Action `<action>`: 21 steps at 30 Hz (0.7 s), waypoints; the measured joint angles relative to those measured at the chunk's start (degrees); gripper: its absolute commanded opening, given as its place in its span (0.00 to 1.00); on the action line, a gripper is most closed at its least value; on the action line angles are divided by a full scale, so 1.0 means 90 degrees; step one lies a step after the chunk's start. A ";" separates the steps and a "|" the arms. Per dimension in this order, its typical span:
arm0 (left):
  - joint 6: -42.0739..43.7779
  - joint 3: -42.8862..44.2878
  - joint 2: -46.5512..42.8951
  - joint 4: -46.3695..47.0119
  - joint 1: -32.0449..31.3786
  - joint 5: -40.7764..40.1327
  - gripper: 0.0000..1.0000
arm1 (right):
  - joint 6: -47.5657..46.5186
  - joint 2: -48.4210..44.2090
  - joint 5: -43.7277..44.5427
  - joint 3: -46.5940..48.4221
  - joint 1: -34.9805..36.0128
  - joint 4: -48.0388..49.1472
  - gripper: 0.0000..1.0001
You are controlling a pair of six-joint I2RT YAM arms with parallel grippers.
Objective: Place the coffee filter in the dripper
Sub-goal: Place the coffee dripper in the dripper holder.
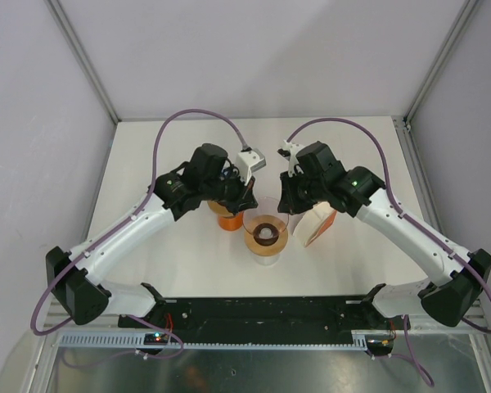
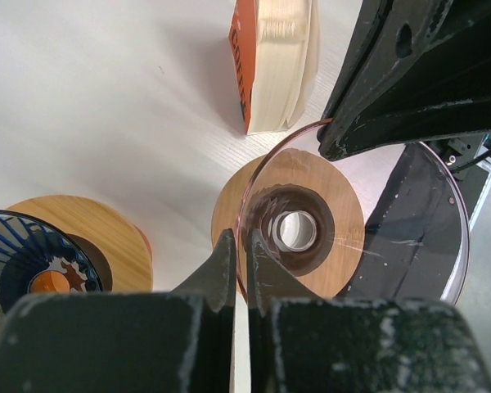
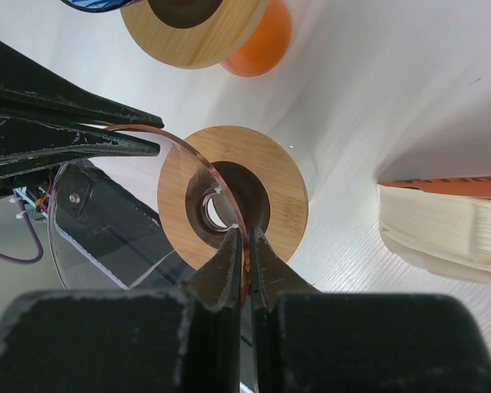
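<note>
Both the left gripper and the right gripper pinch the glass rim of the dripper, near the middle of the table; the coffee filter pack sits just right of it, untouched. Uneven pulling could tip or crack the glass. The wrist views and the top view show these pinches.

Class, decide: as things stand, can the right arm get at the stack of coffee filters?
Probably not yet. The right gripper is shut on the rim of the clear dripper, so it is busy. The filter stack lies close beside it, with nothing between them.
</note>
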 measured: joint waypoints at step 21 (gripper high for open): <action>0.0282 0.0520 0.0245 -0.0600 0.0000 -0.0119 0.29 | -0.0005 -0.0070 -0.0170 -0.0216 -0.0121 0.0440 0.11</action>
